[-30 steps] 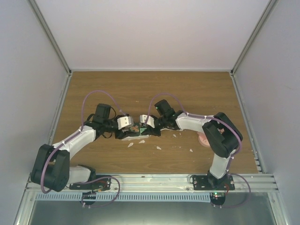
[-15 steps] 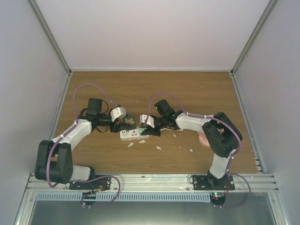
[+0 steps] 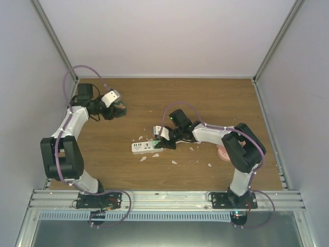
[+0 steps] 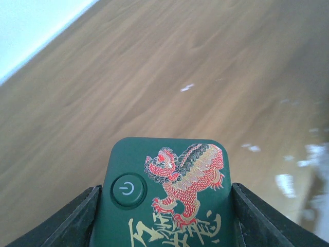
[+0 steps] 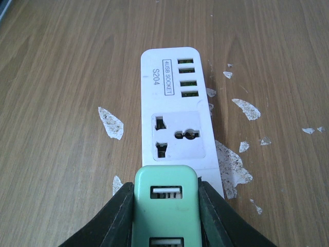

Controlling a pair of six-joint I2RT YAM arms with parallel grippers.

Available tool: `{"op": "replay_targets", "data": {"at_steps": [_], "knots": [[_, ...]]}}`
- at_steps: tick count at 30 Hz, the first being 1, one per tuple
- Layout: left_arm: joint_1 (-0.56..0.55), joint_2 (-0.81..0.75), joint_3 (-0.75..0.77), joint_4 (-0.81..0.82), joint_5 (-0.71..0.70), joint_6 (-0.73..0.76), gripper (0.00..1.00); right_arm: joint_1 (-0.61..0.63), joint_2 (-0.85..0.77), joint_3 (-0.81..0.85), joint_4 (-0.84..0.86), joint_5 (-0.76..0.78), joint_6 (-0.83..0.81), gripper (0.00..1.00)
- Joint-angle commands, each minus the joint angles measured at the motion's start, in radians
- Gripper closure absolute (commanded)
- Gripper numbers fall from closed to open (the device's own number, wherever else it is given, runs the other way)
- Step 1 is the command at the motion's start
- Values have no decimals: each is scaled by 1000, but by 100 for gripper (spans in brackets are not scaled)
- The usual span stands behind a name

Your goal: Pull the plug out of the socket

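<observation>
The plug point(image 4: 169, 195) is a dark green block with a power button and a red-gold beast. My left gripper point(image 4: 164, 221) is shut on it, one finger on each side. In the top view, the left gripper point(image 3: 116, 109) holds the plug point(image 3: 121, 109) above the far left of the table, well away from the socket. The socket, a white power strip point(image 3: 143, 147), lies mid-table with an empty outlet and several USB ports point(image 5: 172, 103). My right gripper point(image 5: 165, 218) is shut on a mint-green USB adapter point(image 5: 165, 206) at the strip's near end point(image 3: 163, 140).
White flakes point(image 5: 110, 123) are scattered on the wooden table around the strip. A pink object point(image 3: 222, 153) lies partly under the right arm. Grey walls close in the table on the left, right and back.
The left arm has swung from the power strip to the far left, carrying the dark green plug off it. The strip's top is uncovered. The right arm has not moved.
</observation>
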Motion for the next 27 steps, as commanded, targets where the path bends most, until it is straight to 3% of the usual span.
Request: {"op": "replay_targets", "data": {"at_steps": [1, 12, 27], "knots": [[39, 95, 179, -109, -277, 75, 66, 5, 30, 3, -35, 78, -9, 98], [53, 402, 565, -211, -665, 244, 63, 4, 27, 8, -46, 77, -13, 98], [44, 596, 622, -63, -951, 485, 59, 5, 32, 10, -53, 80, -18, 97]]}}
